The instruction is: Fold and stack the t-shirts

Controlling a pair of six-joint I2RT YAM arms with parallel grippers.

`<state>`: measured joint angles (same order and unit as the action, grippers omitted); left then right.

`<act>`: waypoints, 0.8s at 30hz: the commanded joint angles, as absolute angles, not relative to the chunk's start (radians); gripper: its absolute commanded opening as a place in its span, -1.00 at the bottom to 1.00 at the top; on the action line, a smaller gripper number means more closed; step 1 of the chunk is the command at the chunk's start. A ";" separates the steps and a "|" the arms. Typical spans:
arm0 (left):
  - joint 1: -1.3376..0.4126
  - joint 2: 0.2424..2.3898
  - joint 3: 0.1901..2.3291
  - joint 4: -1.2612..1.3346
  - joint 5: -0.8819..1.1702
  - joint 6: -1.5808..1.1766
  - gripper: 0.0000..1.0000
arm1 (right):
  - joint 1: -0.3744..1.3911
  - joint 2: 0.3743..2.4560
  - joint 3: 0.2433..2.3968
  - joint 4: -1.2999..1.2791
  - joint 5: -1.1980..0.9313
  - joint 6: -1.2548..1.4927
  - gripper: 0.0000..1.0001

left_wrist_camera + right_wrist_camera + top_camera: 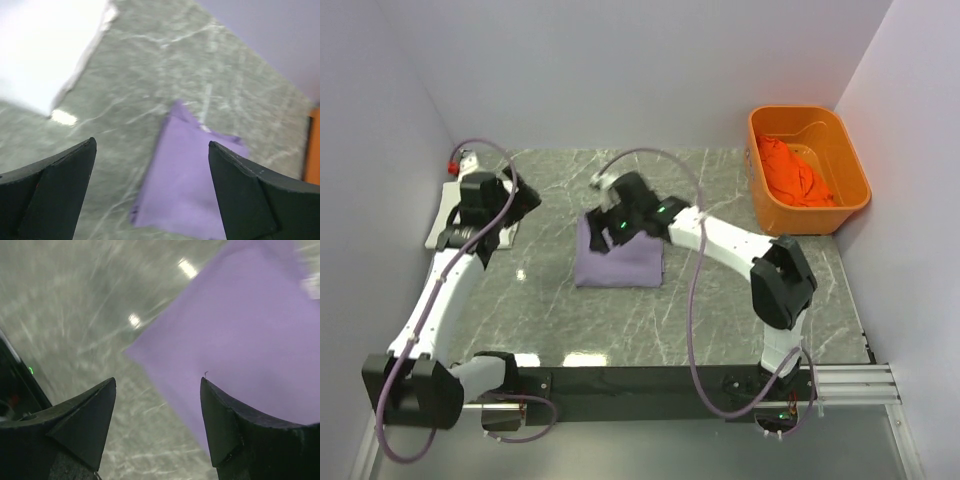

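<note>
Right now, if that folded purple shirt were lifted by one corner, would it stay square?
Probably not: the purple shirt is thin cloth lying flat in soft layers, so it would droop and unfold. It looks light. Pushed across the table, it may bunch rather than slide.

Bright overhead light, wrist cams motion-blurred

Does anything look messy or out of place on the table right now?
Only the orange t-shirt: it lies crumpled in the tub at the far right, unfolded. The lavender t-shirt lies neatly folded mid-table.
</note>
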<state>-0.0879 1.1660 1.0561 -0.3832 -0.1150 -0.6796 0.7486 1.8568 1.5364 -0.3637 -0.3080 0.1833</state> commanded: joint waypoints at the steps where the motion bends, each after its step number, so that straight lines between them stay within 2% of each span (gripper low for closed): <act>1: -0.060 1.086 0.950 -0.400 -0.201 -0.635 0.99 | 0.871 1.877 1.548 -0.459 -0.103 0.048 0.50; 3: -0.045 1.025 0.907 -0.414 -0.212 -0.630 0.99 | 0.944 1.919 1.588 -0.463 -0.065 0.023 0.49; 11: -0.032 0.925 0.795 -0.454 -0.255 -0.618 0.99 | 1.046 2.123 1.761 -0.511 0.003 -0.028 0.47; 24: -0.002 0.954 0.795 -0.462 -0.230 -0.649 0.99 | 1.138 2.313 1.858 -0.541 0.198 -0.103 0.38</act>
<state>-0.0071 0.9489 0.7891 -0.4728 -0.2337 -0.6434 1.1122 2.2807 1.8164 -0.5297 0.1196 -0.0734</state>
